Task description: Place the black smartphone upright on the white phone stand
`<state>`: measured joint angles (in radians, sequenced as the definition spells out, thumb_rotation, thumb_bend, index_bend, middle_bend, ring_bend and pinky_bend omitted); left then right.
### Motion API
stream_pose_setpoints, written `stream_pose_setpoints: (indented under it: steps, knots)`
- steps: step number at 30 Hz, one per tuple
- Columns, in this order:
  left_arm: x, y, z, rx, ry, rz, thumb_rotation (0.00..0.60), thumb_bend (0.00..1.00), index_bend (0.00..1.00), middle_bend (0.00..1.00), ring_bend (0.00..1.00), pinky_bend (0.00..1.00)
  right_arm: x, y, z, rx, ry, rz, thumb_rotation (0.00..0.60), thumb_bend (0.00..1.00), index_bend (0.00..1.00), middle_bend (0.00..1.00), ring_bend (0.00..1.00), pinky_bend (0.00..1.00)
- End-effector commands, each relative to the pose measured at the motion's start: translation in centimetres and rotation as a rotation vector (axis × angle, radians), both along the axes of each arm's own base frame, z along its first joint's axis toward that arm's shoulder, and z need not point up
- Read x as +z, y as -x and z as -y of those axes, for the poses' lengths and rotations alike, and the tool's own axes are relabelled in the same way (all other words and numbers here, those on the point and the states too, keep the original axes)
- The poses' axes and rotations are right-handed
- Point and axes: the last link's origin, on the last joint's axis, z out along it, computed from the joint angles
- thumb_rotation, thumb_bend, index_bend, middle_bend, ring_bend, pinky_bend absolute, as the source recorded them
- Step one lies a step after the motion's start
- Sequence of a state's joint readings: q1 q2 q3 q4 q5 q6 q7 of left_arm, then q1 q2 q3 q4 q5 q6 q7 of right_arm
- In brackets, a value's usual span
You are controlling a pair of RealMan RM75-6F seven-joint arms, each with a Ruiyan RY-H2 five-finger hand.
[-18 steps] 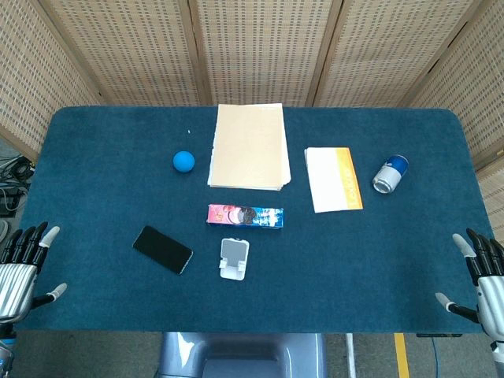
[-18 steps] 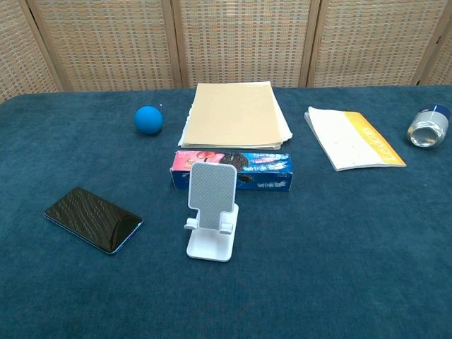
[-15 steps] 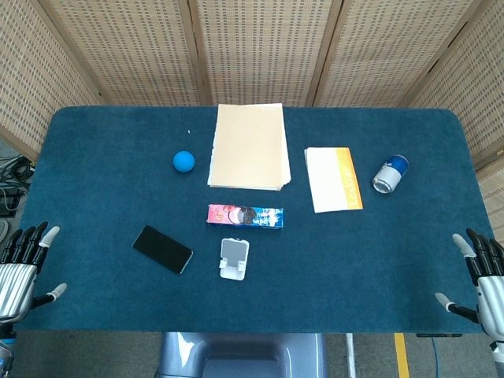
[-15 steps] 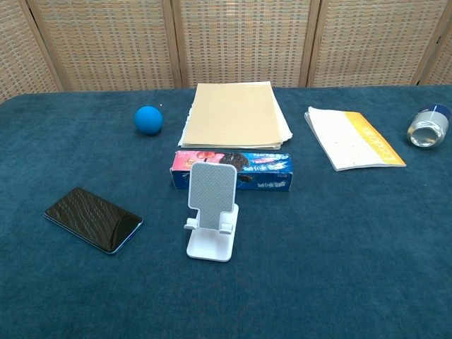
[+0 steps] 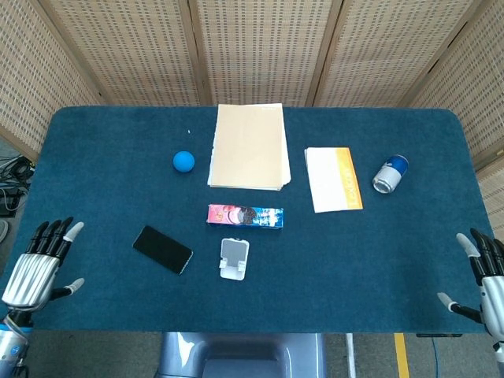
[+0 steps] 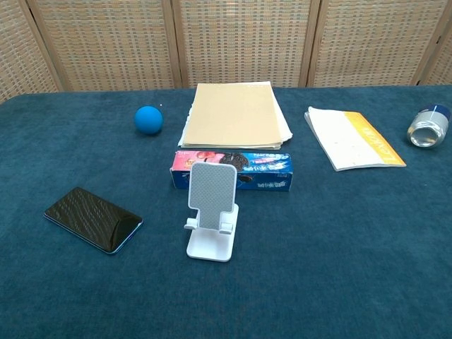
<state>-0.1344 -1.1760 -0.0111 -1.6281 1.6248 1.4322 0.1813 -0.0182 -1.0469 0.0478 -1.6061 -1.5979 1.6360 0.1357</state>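
The black smartphone (image 5: 162, 249) (image 6: 92, 219) lies flat, screen up, on the blue table, left of the white phone stand (image 5: 234, 259) (image 6: 211, 210), which stands upright and bare. My left hand (image 5: 39, 264) hovers at the table's near-left edge, fingers spread and holding nothing, well left of the phone. My right hand (image 5: 486, 280) sits at the near-right edge, fingers also spread and holding nothing. Neither hand shows in the chest view.
Behind the stand lies a cookie box (image 5: 245, 215) (image 6: 233, 170). Farther back are a blue ball (image 5: 183, 161), a tan paper stack (image 5: 249, 145), a white and orange booklet (image 5: 334, 179) and a can on its side (image 5: 390, 173). Wicker screens stand behind the table.
My left hand has moved rightward and forward, over the table's near-left edge. The right hand, phone and stand have barely moved.
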Motion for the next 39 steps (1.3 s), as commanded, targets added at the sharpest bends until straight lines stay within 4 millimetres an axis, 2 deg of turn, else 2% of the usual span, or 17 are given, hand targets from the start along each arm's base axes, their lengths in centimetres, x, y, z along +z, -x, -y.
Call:
stream_pose_setpoints:
  steps: [1,5,8,10,14,17,25,34,39]
  knots:
    - [-2.9,-2.1,-3.3,-0.105,0.145,-0.058,0.600,0.00,0.00,0.00,0.00,0.00,0.1,0.2,0.3,-0.009,0.002,0.003,0.600,0.00,0.04,0.00,0.00,0.00]
    - [-5.5,-3.5,-6.3,-0.187,0.275,-0.125,0.600,0.00,0.00,0.00,0.00,0.01,0.1,0.4,0.6,-0.021,-0.001,0.005,0.600,0.00,0.04,0.00,0.00,0.00]
    - [-7.4,-3.9,-8.0,-0.236,0.352,-0.190,0.600,0.00,0.01,0.00,0.03,0.08,-0.1,0.6,0.9,-0.030,-0.010,0.001,0.600,0.00,0.04,0.00,0.00,0.00]
    - [-8.5,-3.9,-8.8,-0.235,0.394,-0.201,0.600,0.00,0.04,0.01,0.07,0.12,-0.2,0.6,1.0,-0.033,-0.012,-0.001,0.600,0.00,0.04,0.00,0.00,0.00]
    - [-10.0,-3.7,-10.5,-0.256,0.412,-0.255,0.600,0.00,0.17,0.10,0.16,0.20,-0.4,0.6,1.0,-0.039,-0.016,-0.006,0.600,0.00,0.04,0.00,0.00,0.00]
    - [-10.6,-3.5,-11.0,-0.243,0.417,-0.256,0.600,0.00,0.21,0.13,0.19,0.22,-0.4,0.6,1.1,-0.039,-0.018,-0.008,0.600,0.00,0.04,0.00,0.00,0.00]
    - [-11.7,-2.8,-11.2,-0.221,0.455,-0.267,0.600,0.05,0.22,0.15,0.21,0.24,-0.6,0.6,1.1,-0.040,-0.024,-0.010,0.600,0.00,0.04,0.00,0.00,0.00]
    - [-12.5,-3.6,-11.5,-0.240,0.480,-0.291,0.600,0.12,0.24,0.17,0.22,0.25,-0.7,0.6,1.1,-0.042,-0.028,-0.011,0.600,0.00,0.04,0.00,0.00,0.00]
    - [-13.0,-4.0,-11.7,-0.241,0.487,-0.310,0.600,0.12,0.24,0.17,0.22,0.25,-0.6,0.7,1.2,-0.043,-0.028,-0.008,0.600,0.00,0.04,0.00,0.00,0.00]
